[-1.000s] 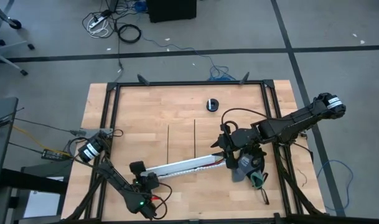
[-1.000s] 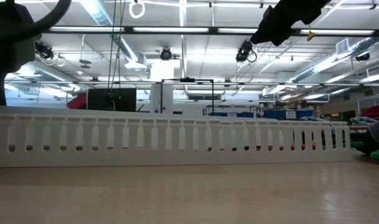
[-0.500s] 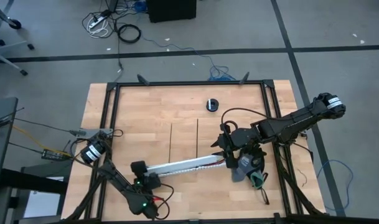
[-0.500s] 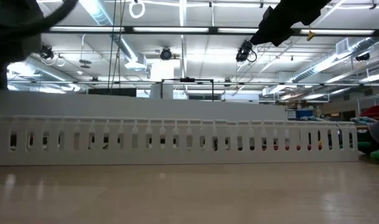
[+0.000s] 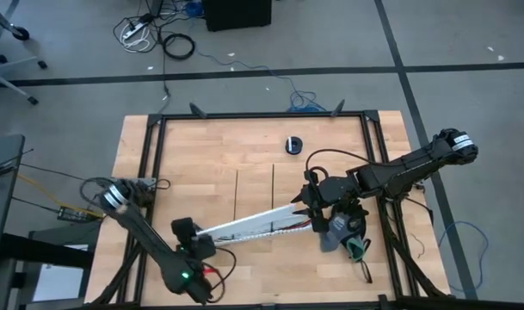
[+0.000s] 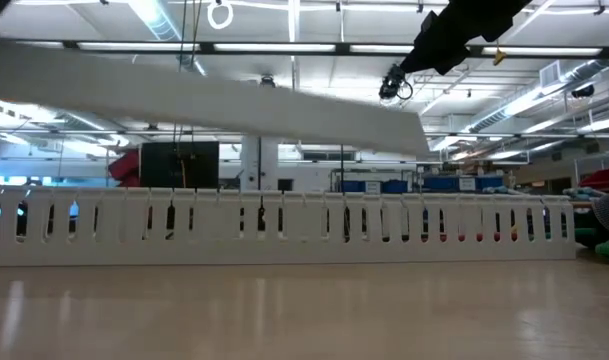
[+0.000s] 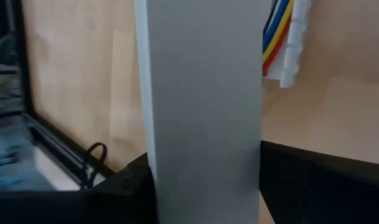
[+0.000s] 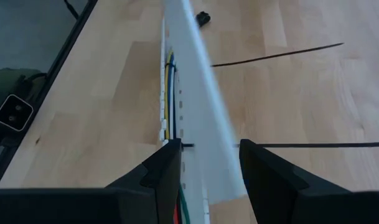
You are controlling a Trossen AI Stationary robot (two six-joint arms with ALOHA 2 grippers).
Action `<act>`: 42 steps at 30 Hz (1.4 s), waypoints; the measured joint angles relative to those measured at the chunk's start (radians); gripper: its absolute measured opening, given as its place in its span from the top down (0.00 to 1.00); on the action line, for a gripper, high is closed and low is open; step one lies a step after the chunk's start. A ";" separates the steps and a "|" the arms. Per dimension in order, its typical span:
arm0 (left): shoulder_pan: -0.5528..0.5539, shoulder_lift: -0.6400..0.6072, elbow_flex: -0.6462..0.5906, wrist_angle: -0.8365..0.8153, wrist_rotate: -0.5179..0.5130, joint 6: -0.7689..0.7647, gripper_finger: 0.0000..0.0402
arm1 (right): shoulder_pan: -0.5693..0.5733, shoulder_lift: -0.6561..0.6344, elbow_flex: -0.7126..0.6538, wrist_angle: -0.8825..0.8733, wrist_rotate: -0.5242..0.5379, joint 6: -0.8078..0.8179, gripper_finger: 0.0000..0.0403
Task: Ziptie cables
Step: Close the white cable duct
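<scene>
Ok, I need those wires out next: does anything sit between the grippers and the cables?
Yes: the white cover, raised at one end by the left gripper, slants over the cables in the channel.

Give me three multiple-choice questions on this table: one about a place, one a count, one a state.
1. Where do the thin black plastic strips lie?
A) under the small black round thing
B) on the bare wooden table, running into the white slotted plastic channel
C) on the floor

2. How many such strips show?
A) one
B) two
C) four

3. How does the channel's flat white cover stand?
A) lying flat, closed along the whole channel
B) raised at the end held in the left gripper
C) lying across the strips

Answers: 1 B, the right wrist view shows them running from bare wood into the channel. 2 B, two parallel lines show. 3 B, the low view shows the cover slanting above the channel.
</scene>
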 joint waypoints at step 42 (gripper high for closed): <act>0.121 -0.312 -0.232 0.330 -0.040 0.064 0.92 | 0.089 0.000 0.000 -0.019 -0.035 0.072 0.61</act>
